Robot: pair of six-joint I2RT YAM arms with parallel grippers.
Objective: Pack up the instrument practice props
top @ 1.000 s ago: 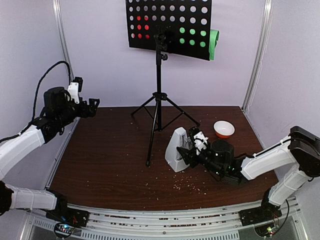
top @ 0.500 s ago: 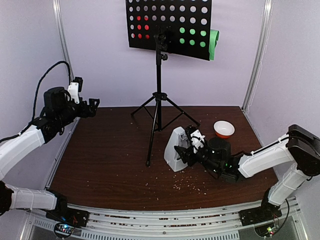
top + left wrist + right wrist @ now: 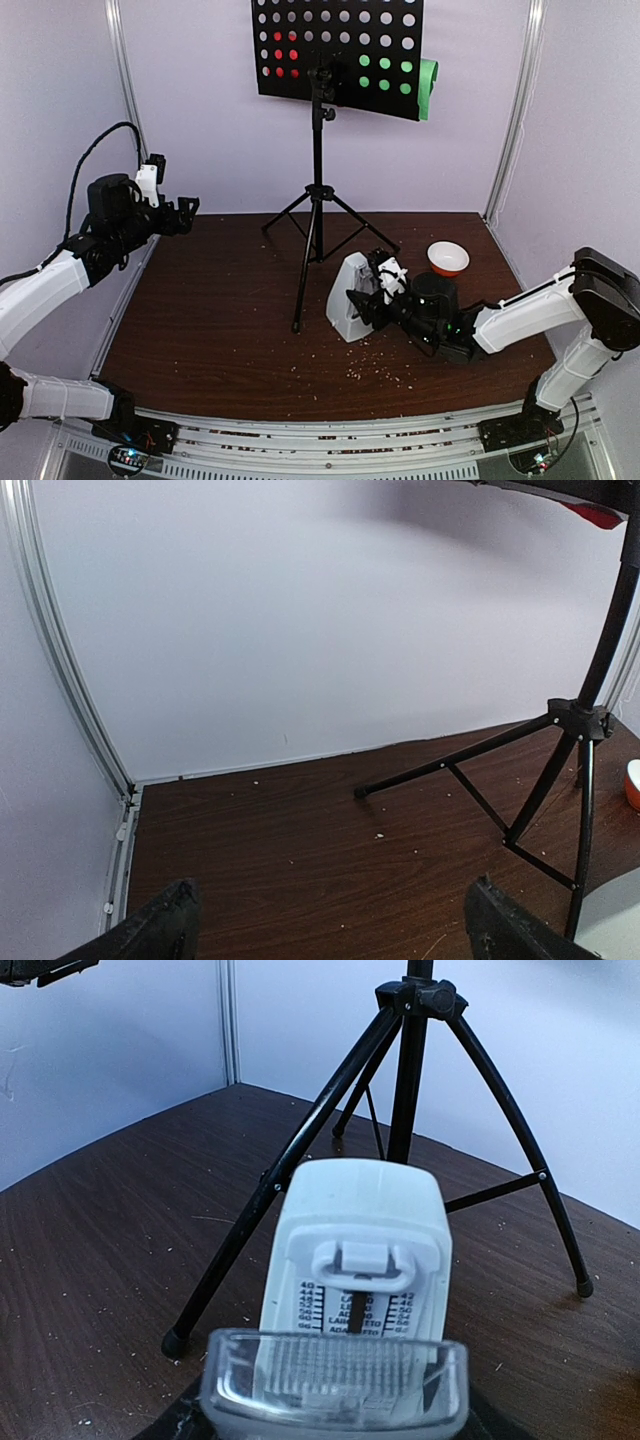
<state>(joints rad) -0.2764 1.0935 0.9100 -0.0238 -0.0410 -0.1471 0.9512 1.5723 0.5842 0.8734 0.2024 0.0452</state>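
The black perforated music stand [image 3: 338,50] stands on tripod legs [image 3: 318,215] at the back, with a red sheet [image 3: 283,55] and a green sheet [image 3: 428,86] behind its plate. The white pyramid metronome [image 3: 346,298] stands upright on the table right of the front leg. My right gripper [image 3: 376,296] is shut on the clear plastic cover [image 3: 335,1385] and holds it right against the metronome's scale face [image 3: 356,1250]. My left gripper [image 3: 186,208] is open and empty, raised at the far left; its fingertips [image 3: 165,930] frame bare table in the left wrist view.
A small orange-and-white bowl [image 3: 447,258] sits behind my right arm. The tripod's legs [image 3: 300,1150] spread just behind the metronome and also show in the left wrist view [image 3: 540,780]. Crumbs dot the brown table [image 3: 220,320]. White walls close the back and sides.
My right gripper has moved left with the clear cover, closing onto the metronome, which has shifted slightly left. The left arm has not moved.
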